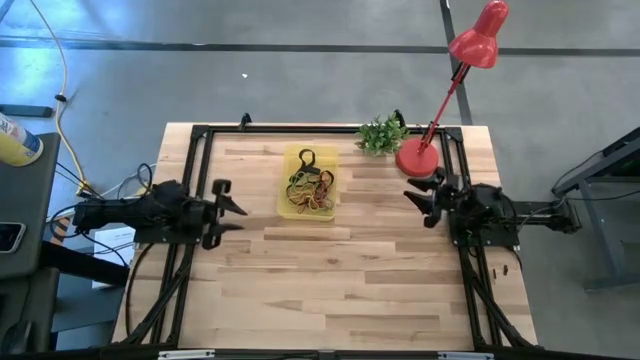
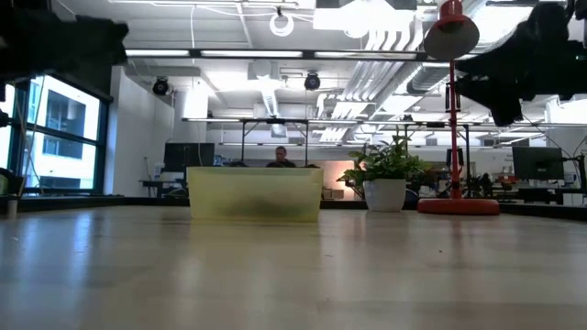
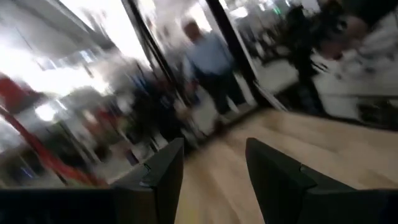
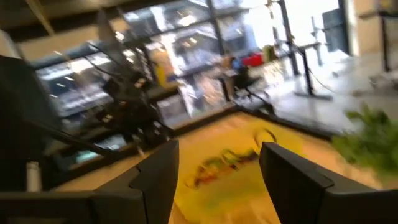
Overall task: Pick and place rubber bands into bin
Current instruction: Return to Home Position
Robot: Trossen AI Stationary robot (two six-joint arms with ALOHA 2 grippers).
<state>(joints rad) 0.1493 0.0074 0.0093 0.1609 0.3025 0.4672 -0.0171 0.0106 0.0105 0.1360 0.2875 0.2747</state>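
The yellow bin (image 1: 309, 184) stands on the table toward the far edge, between my two arms; it also shows in the low view (image 2: 255, 194) and the right wrist view (image 4: 249, 180). Several rubber bands (image 1: 311, 186) in black, orange, red and green lie tangled inside it (image 4: 225, 163). My left gripper (image 1: 236, 212) hangs open at the table's left side, pointing level toward the right, with nothing between its fingers (image 3: 214, 171). My right gripper (image 1: 415, 200) hangs open at the right side, pointing toward the bin, also holding nothing (image 4: 219, 168).
A red desk lamp stands with its round base (image 1: 417, 157) at the far right, its shade (image 1: 482, 38) reaching beyond the table. A small potted plant (image 1: 381, 134) sits beside it. A black frame (image 1: 200, 135) runs along the table's edges. Bare wood (image 1: 340, 280) fills the near half.
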